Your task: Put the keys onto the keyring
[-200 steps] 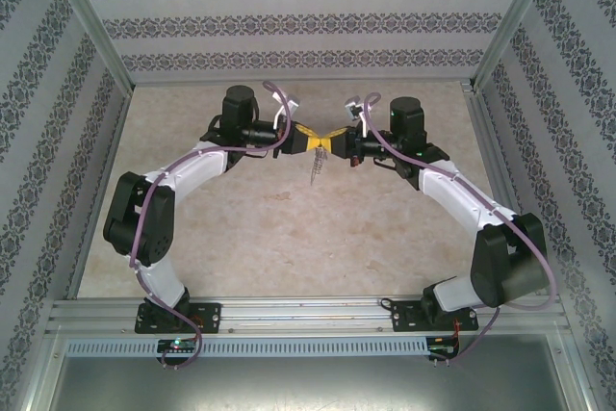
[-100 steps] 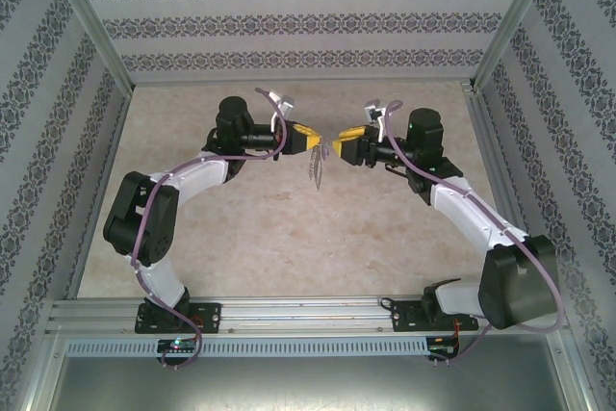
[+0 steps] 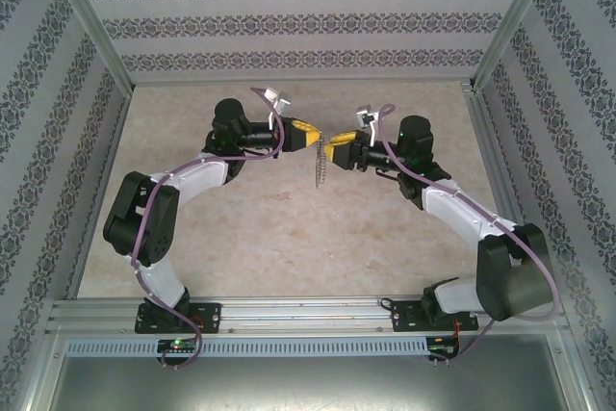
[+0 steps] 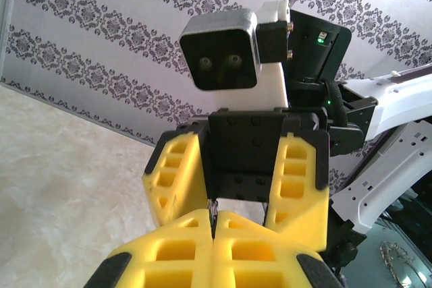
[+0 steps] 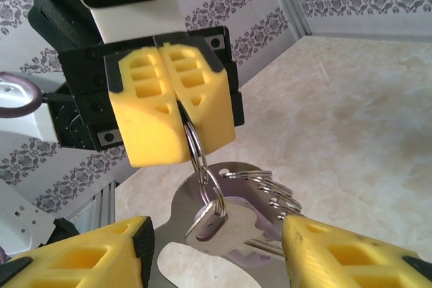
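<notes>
Looking down from the top camera, the left gripper point(image 3: 314, 138) and the right gripper point(image 3: 331, 150) meet almost tip to tip above the table point(image 3: 269, 228). The keyring point(image 3: 319, 170) dangles just below the left fingertips as a thin grey strand. In the left wrist view, that arm's own yellow fingers point(image 4: 169, 261) are pressed flat together at the bottom, and a sliver of metal pokes up out of their seam. The right gripper faces them from just beyond, its two fingers standing apart, one on each side of that seam. In the right wrist view, the right fingers point(image 5: 358, 254) sit in the lower corners, spread wide and gripping nothing. Above them the left fingers are clamped on a wire ring of the keyring. From that ring a flat grey metal loop, with a fine chain along its side, hangs in the gap between the right fingers, near both. Whether it touches either I cannot tell. A lilac patch at the bundle's lower edge looks like the key point(image 5: 244, 258), too blurred to be sure.
</notes>
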Motion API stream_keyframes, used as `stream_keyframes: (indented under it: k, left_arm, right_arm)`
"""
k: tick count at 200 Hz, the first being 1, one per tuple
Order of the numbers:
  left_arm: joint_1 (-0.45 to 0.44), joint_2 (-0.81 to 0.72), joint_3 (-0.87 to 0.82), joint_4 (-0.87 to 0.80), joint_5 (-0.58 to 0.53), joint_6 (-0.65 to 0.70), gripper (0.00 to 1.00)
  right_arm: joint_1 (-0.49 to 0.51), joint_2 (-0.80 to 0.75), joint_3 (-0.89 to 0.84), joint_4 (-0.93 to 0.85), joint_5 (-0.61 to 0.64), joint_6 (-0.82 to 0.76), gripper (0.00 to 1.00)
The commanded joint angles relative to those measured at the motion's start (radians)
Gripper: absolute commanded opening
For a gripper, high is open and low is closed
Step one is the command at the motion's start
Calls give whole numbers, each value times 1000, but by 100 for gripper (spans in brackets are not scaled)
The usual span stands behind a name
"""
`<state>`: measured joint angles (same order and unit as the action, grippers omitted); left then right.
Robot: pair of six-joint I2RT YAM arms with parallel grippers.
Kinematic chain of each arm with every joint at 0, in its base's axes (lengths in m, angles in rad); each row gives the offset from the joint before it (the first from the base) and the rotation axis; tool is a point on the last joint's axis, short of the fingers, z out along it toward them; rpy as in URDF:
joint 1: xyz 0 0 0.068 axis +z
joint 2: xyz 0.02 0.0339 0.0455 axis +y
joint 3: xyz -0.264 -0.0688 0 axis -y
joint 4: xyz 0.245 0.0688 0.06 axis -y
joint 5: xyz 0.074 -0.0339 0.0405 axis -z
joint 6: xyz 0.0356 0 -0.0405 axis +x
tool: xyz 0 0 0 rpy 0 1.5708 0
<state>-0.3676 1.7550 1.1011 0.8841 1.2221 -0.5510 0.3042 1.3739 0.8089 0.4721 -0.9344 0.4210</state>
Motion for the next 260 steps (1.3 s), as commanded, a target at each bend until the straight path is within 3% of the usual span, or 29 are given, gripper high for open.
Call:
stream_keyframes:
  k: [1,74,172,260]
  left_arm:
    - [-12,-42,-7,86,-3,-17,0]
    - [-12,-47,-6,89,-15,-20,0]
    - [-12,-58,-8,96,-36,-14,0]
    - [-12,-63,-12,113,-53,-12,0]
  right_arm:
    - [13,20,8,50,2,-2,54]
    - [22,42,-2,68,23,-1,46]
    - [41,-5,-40,46,40,-30,4]
    - [87,14,-33,-12,44,-71,0]
